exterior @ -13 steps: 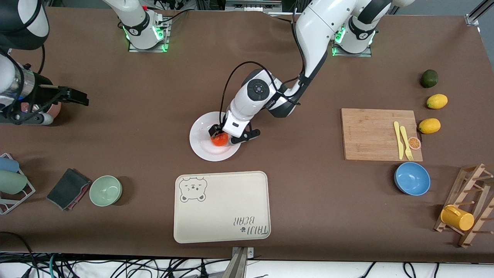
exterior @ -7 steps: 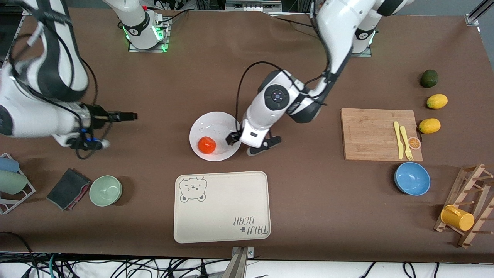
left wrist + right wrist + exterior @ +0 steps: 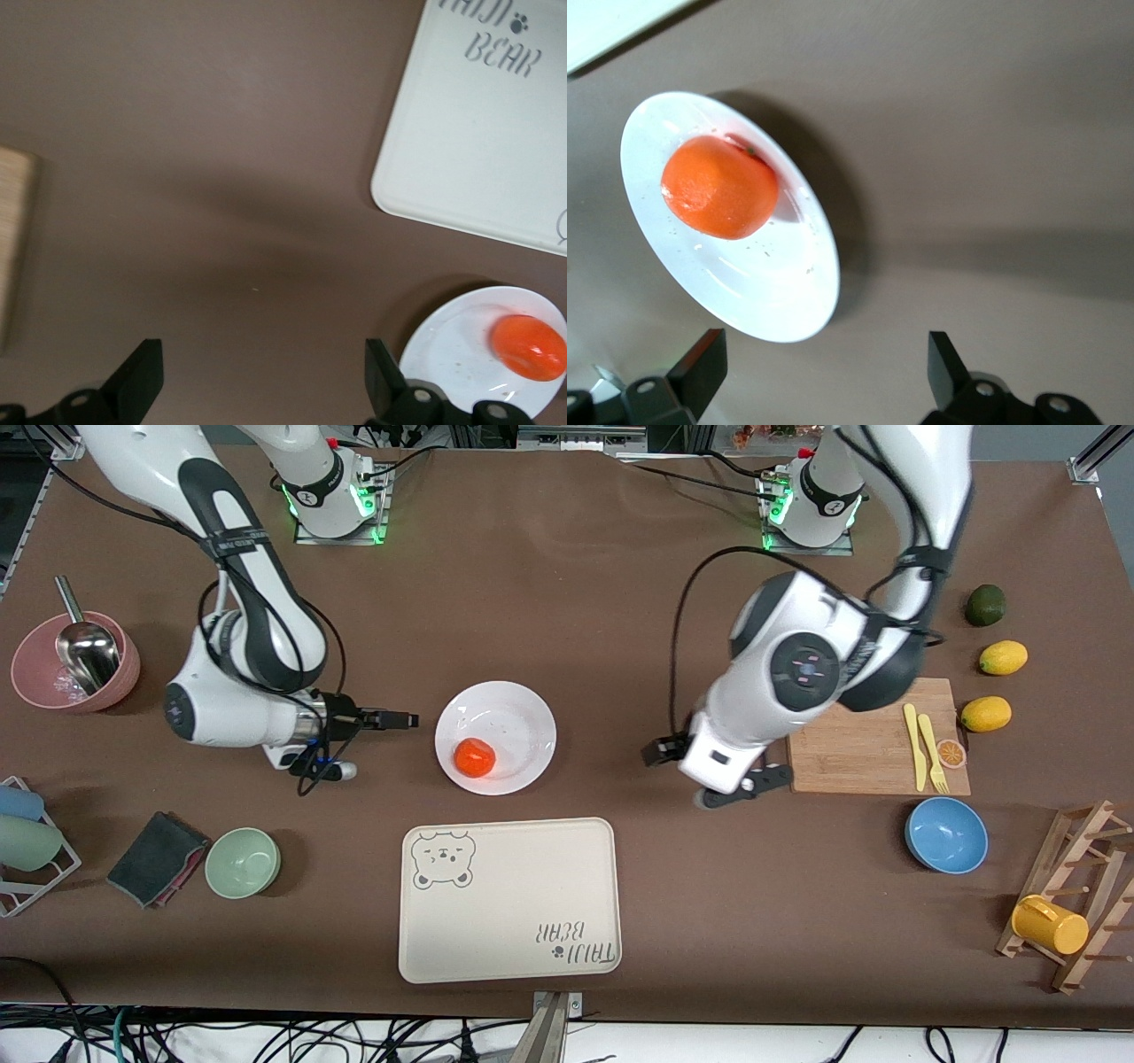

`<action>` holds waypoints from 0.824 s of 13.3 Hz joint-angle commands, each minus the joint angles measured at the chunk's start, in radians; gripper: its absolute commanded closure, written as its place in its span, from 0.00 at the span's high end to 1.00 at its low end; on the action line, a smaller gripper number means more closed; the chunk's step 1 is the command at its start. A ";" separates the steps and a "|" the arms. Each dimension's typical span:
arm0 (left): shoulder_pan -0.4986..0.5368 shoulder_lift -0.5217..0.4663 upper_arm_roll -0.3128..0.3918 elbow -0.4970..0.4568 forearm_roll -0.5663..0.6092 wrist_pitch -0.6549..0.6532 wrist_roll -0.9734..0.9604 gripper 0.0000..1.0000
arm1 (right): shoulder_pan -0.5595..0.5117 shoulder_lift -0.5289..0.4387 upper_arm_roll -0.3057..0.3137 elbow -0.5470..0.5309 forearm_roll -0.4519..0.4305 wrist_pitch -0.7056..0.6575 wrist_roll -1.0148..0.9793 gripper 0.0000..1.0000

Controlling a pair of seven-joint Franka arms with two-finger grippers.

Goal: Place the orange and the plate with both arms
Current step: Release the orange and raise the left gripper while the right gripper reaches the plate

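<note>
The orange (image 3: pixel 475 757) lies on the white plate (image 3: pixel 518 717) at the middle of the table, on the plate's side nearer the front camera. My right gripper (image 3: pixel 383 744) is open and empty, beside the plate toward the right arm's end, clear of its rim. The right wrist view shows the plate (image 3: pixel 762 283) and the orange (image 3: pixel 719 188) ahead of the open right gripper (image 3: pixel 824 350). My left gripper (image 3: pixel 680 778) is open and empty over bare table between the plate and the cutting board. The left wrist view shows its gripper (image 3: pixel 261 359), the plate (image 3: pixel 452 354) and the orange (image 3: pixel 530 347).
The beige bear tray (image 3: pixel 508 899) lies nearer the front camera than the plate. A wooden cutting board (image 3: pixel 850 735) with yellow cutlery and an orange slice lies toward the left arm's end, with a blue bowl (image 3: pixel 946 834), lemons and a mug rack. A green bowl (image 3: pixel 243 862), cloth and pink bowl (image 3: pixel 75 660) lie toward the right arm's end.
My left gripper let go of the orange on the plate and moved away toward the cutting board. My right arm swung in toward the plate.
</note>
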 commanded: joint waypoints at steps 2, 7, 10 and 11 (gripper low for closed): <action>0.109 -0.034 -0.013 -0.020 0.021 -0.082 0.221 1.00 | -0.015 0.045 0.005 -0.065 0.222 0.050 -0.311 1.00; 0.203 -0.057 -0.014 -0.020 0.018 -0.099 0.386 1.00 | -0.014 0.118 0.004 -0.069 0.393 0.076 -0.502 0.93; 0.213 -0.121 -0.017 -0.018 0.018 -0.148 0.387 1.00 | -0.014 0.126 0.004 -0.064 0.394 0.076 -0.525 0.39; 0.213 -0.147 -0.013 -0.017 0.021 -0.178 0.386 1.00 | -0.012 0.140 0.004 -0.052 0.396 0.079 -0.525 0.27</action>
